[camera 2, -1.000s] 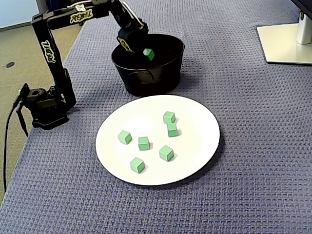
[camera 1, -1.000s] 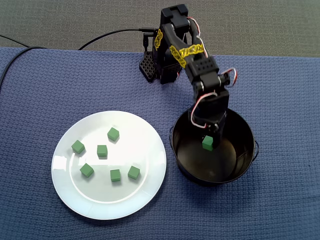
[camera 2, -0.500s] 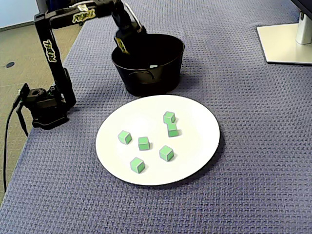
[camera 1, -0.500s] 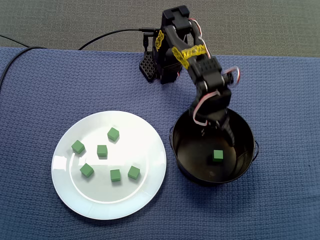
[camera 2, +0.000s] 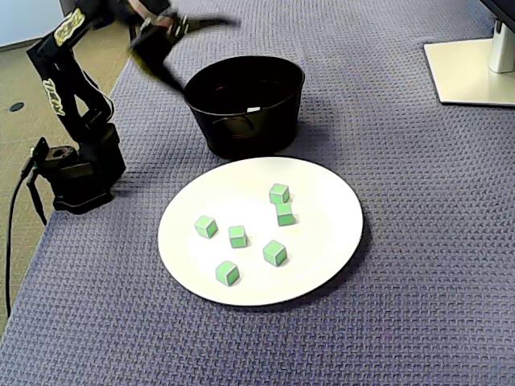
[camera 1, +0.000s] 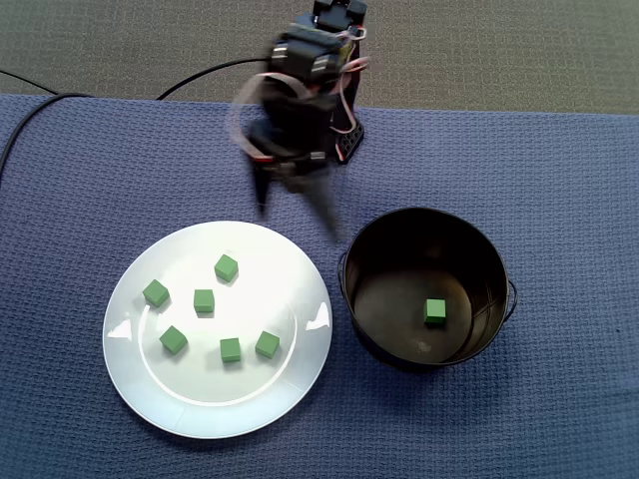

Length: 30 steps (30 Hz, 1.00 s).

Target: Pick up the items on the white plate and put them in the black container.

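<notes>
Several green cubes lie on the white plate (camera 1: 280,289), among them one (camera 1: 227,267) near its far side and one (camera 2: 274,252) toward its front. One green cube (camera 1: 434,310) rests on the floor of the black container (camera 1: 469,259); the container's wall (camera 2: 241,129) hides that cube in a fixed view. My gripper (camera 1: 297,215) is motion-blurred, open and empty, hanging in the air above the plate's far edge and left of the container. Its spread fingers (camera 2: 165,72) show beside the container rim.
The arm's base (camera 2: 76,173) stands at the cloth's edge with a black cable (camera 1: 220,68) trailing off it. A white stand base (camera 2: 475,68) sits at the far right. Blue woven cloth (camera 1: 559,399) covers the table around plate and container.
The gripper opened over the container and the green cube dropped to its floor. The arm then swung out of the container toward the plate.
</notes>
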Tool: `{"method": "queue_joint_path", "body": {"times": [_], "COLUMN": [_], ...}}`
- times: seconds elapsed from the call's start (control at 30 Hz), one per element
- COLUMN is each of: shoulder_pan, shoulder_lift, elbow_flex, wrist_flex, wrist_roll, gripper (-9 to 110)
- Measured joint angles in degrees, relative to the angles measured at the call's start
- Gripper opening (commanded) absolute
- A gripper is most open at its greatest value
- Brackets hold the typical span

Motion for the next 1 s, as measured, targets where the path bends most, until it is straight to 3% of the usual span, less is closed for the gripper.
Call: {"method": "queue_joint_path", "body": {"times": [0.2,0.43,1.0], "shoulder_pan": [13.9,18.5,18.3], "shoulder_lift": [-3.1,-12.7,-23.4], "elbow_flex": [9.8,15.6,27.6], "wrist_flex": [-7.4,-20.8,-36.7], "wrist_roll": [-21.7,-38.1,-38.7], "gripper": [58,57,47]}}
